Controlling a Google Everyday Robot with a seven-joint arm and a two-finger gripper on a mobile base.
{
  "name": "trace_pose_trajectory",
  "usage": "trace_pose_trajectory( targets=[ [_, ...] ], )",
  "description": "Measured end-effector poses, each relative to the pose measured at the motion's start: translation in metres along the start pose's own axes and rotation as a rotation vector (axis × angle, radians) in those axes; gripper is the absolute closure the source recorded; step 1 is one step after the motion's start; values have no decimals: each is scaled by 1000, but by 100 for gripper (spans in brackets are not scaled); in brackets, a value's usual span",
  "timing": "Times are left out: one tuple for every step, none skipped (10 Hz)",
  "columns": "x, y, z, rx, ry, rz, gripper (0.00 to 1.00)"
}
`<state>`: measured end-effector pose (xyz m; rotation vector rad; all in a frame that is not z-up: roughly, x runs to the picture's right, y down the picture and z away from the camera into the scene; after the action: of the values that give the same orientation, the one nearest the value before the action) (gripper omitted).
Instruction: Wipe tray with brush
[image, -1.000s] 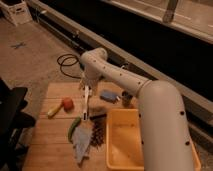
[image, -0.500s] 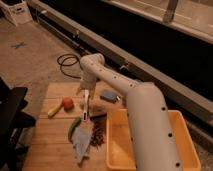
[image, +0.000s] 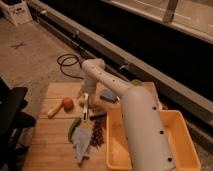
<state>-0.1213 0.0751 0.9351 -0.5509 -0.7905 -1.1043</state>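
The tray (image: 181, 131) is a large yellow-orange tub on the right of the wooden table, partly hidden behind my thick white arm. The brush (image: 86, 106) is a slim white stick with a small dark end, lying on the table left of the tray and pointing toward me. My gripper (image: 85, 96) hangs from the bent wrist right over the upper part of the brush handle, at or just above it. Whether it touches the handle is hidden from this angle.
A green chilli (image: 73, 127), a grey cloth (image: 82, 141) and a dark brownish heap (image: 98, 134) lie near the brush's end. A red-orange piece (image: 67, 103) sits left, a blue sponge (image: 108, 96) right. Black cable (image: 67, 62) lies on the floor; a dark chair (image: 11, 112) stands left.
My thick arm link has swung left across the tray's near side. The gripper has stayed over the brush handle and sunk well down toward it.
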Motion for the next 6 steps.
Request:
trace_pose_trajectory(
  targets=[
    [-1, 1, 2, -9, 0, 4, 51],
    [-3, 0, 2, -14, 0, 3, 61],
    [-5, 0, 3, -19, -4, 2, 73],
    [-5, 0, 5, -21, -7, 1, 83],
    [-6, 0, 6, -22, -8, 1, 93],
    [-6, 1, 7, -23, -9, 2, 98]
  ],
)
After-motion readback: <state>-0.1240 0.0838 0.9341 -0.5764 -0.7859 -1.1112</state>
